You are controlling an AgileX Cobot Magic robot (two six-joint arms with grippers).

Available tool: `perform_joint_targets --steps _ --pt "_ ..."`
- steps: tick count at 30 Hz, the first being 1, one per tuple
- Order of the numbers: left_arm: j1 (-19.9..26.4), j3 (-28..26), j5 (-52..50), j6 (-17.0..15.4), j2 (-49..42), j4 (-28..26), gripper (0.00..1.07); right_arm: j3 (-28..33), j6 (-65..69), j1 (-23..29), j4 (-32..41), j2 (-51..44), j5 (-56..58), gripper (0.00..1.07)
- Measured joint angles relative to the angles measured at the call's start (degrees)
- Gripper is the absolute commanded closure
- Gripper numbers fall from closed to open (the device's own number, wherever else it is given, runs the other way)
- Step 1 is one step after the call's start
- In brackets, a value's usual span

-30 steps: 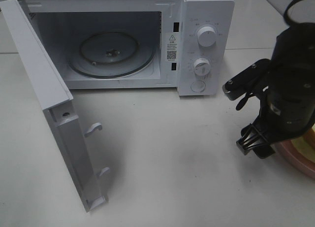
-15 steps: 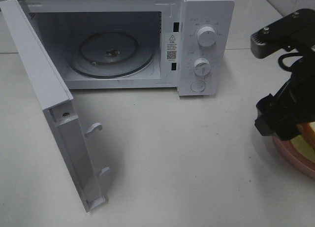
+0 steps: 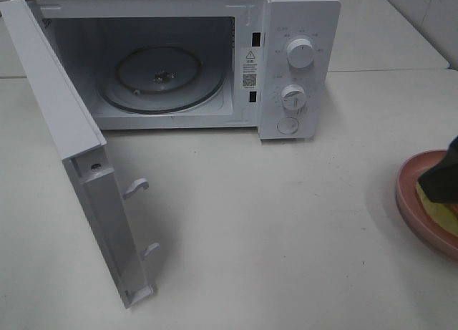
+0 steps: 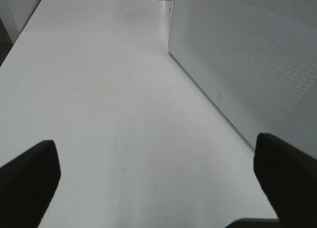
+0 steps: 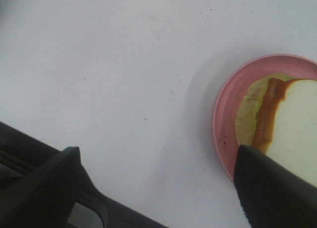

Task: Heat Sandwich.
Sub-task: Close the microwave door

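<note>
Presently the right black two-fingered tool (image 5: 156, 188) stands wide and empty, one finger over the thick white-bread sandwich with tan crust and green filling (image 5: 282, 129), which lies ungrasped on the round pink plate (image 5: 224, 139) at the white bench's (image 3: 286, 222) right edge. Separately, the left tool (image 4: 158, 181), likewise wide and empty, hangs over bare bench beside the open door (image 3: 86, 165) of the white microwave oven (image 3: 300, 29). Judged from this: door opened, glass turntable (image 3: 161, 78) bare; grasping, loading, closing and heating remain.

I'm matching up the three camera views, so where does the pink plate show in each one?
Exterior high: the pink plate sits at the right edge, cut off by the frame, partly behind a dark arm part.
Left wrist: not in it; only the table and the microwave's side.
Right wrist: at the right edge, with the sandwich on it.
Shared landmark: the white table.
</note>
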Motion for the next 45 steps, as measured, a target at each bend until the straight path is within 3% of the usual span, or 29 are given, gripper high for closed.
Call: perform_joint_targets --steps 12,22,32,45 --pt "0.0 0.0 0.0 0.0 0.0 0.0 0.07 0.1 -4.1 0.0 3.2 -14.6 8.8 0.31" --pt "0.0 0.0 0.0 0.0 0.0 0.0 0.07 6.6 -4.6 0.0 3.0 -28.7 10.4 0.31" --pt "0.0 0.0 0.0 0.0 0.0 0.0 0.07 13.0 -4.9 -10.4 2.9 -39.8 9.2 0.31" --pt "0.0 0.0 0.0 0.0 0.0 0.0 0.07 15.4 -3.6 -21.3 4.1 -47.6 4.1 0.31"
